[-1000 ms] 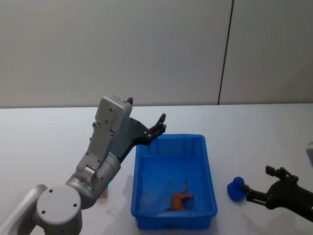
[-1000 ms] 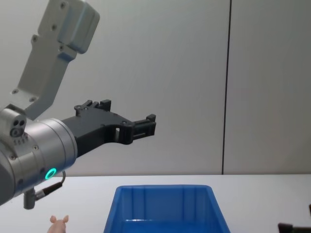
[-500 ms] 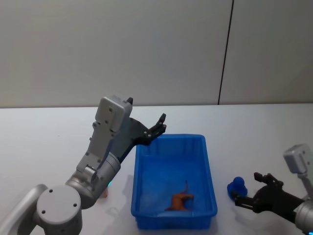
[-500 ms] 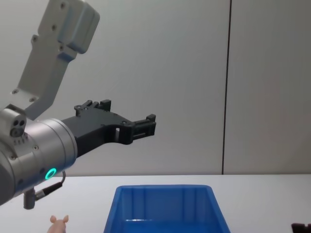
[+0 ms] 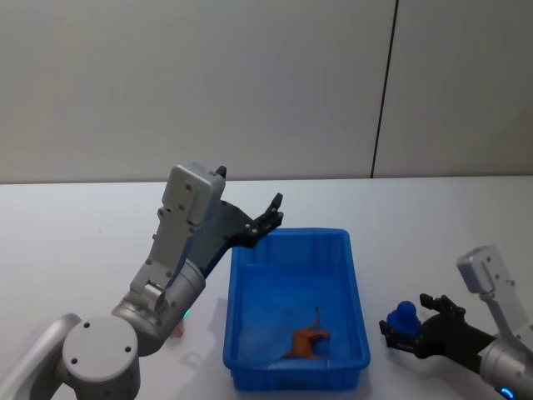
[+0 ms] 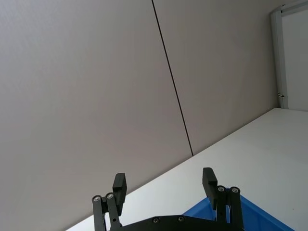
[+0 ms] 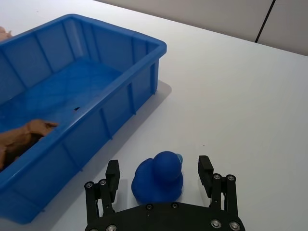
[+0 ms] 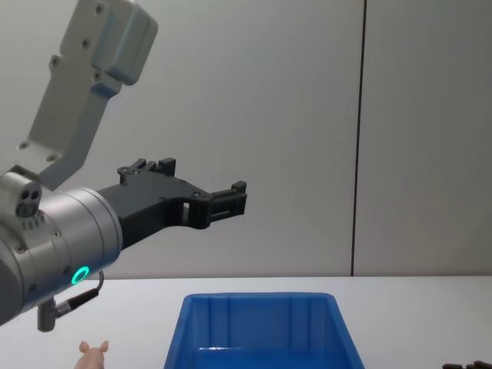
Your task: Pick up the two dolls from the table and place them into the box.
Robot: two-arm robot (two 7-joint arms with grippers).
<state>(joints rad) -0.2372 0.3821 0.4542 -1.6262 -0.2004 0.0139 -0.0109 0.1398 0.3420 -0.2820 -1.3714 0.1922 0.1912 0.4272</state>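
A small blue duck doll (image 7: 159, 175) stands on the white table just right of the box (image 5: 356, 287). My right gripper (image 7: 159, 171) is open, one finger on each side of the duck and not touching it; the head view shows the right gripper (image 5: 410, 323) low at the duck (image 5: 405, 313). A pale pink pig doll (image 8: 94, 354) stands on the table left of the box (image 8: 261, 304), half hidden behind my left arm. My left gripper (image 5: 271, 218) hangs open and empty above the box's far left corner. A brown toy animal (image 5: 306, 340) lies inside the box.
The white table (image 5: 433, 225) runs back to a grey wall. My raised left arm (image 8: 92, 100) looms over the table's left side. Open tabletop lies beyond and to the right of the duck.
My right arm has come forward and to the left, so its open fingers now straddle the blue duck. The left arm and the other toys have not moved.
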